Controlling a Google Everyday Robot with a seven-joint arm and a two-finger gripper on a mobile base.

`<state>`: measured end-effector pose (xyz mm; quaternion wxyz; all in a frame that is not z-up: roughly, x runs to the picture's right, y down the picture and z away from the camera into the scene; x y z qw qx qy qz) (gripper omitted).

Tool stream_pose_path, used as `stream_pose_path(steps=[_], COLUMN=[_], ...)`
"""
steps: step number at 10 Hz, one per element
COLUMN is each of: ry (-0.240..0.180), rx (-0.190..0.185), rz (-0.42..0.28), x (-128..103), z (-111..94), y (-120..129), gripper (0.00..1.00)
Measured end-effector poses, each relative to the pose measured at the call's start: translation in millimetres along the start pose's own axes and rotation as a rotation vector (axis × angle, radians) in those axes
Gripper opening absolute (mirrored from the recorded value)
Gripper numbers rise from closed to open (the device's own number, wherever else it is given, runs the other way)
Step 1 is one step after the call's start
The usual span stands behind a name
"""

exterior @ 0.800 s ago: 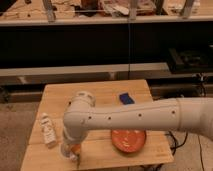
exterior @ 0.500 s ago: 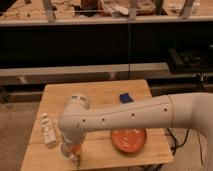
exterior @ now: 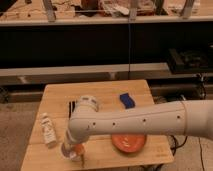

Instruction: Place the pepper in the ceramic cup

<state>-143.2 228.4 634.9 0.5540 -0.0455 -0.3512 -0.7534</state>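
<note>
1 pincer [exterior: 74, 150] low over table [exterior: 100, 90] near edge, beside bottle [exterior: 48, 131].

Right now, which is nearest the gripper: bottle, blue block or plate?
The white bottle, at the table's left side, right beside the gripper. The blue block and orange plate lie farther right.

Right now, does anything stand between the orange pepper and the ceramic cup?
Nothing visible does. The tool is low at the front-left corner of the wooden table, with the orange pepper right at the pale ceramic cup. The white bottle lies apart, further left.
</note>
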Motion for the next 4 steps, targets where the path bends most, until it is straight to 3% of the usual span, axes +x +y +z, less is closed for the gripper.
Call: stream_pose_path(steps=[4], ry=[0.066], rx=[0.016], rz=[0.127], x=[8.1], z=[0.3], y=[6.2], gripper=[0.8])
